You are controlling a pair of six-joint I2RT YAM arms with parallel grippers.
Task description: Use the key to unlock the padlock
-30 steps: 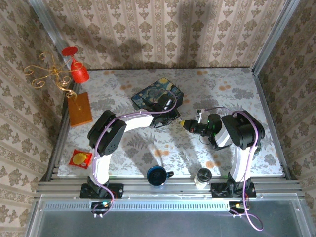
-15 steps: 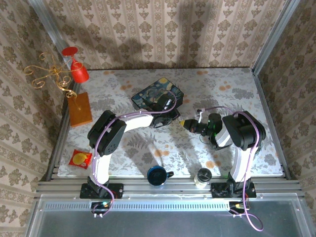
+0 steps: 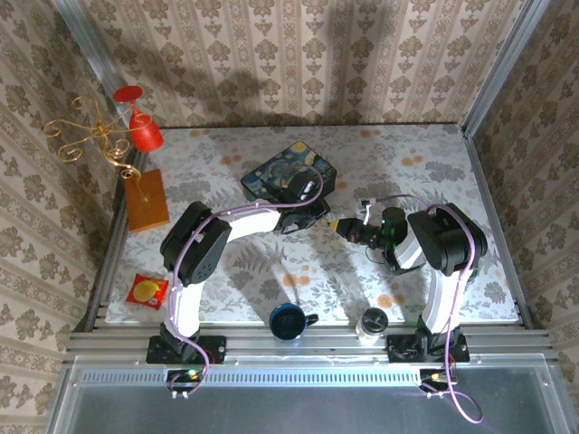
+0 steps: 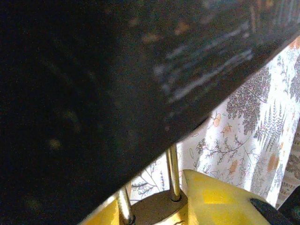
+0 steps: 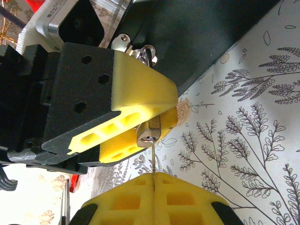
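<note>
Left tool (image 5: 158,120) tight on small brassy padlock (image 5: 149,133) — thin silvery shackle (image 4: 173,171) — right tool (image 5: 153,183) tight on key (image 5: 153,157).

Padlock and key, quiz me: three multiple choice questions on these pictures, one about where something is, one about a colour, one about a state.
1. Where is the padlock?
A: lying loose, held by nothing.
B: between the fingers of the left gripper.
C: in the right gripper.

2. What colour are the gripper fingers?
A: yellow.
B: red.
C: white.

3. What state is the right gripper in?
A: open and empty.
B: shut on the padlock.
C: shut on the key.

Answers:
1 B: the right wrist view shows the brassy body pinched between the left gripper's fingers.
2 A: both pairs of fingers are yellow.
3 C: the key's thin blade sticks out from between the closed fingers and reaches up to the padlock.
</note>
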